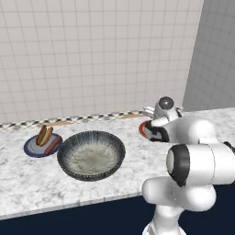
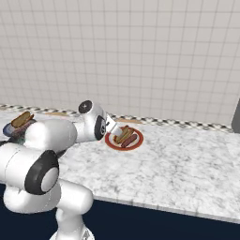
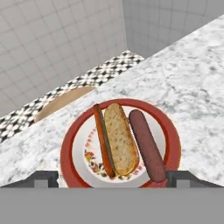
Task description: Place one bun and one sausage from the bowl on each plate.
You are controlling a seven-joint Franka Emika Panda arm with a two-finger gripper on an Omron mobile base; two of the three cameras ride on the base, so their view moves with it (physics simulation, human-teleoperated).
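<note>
The gripper (image 3: 112,179) stood spread wide and empty above the red-rimmed plate (image 3: 70,140), where a bun (image 3: 120,138) and a sausage (image 3: 146,144) lay side by side. The sausage looked smooth, probably slippery; its middle seemed best to grasp. The bowl (image 1: 91,154) was empty.

Even, soft, shadowless rendered light

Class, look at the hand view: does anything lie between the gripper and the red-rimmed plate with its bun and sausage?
Nothing visible does. The gripper hangs open right over the red-rimmed plate, and the bun and sausage lie on it side by side in plain sight.
</note>
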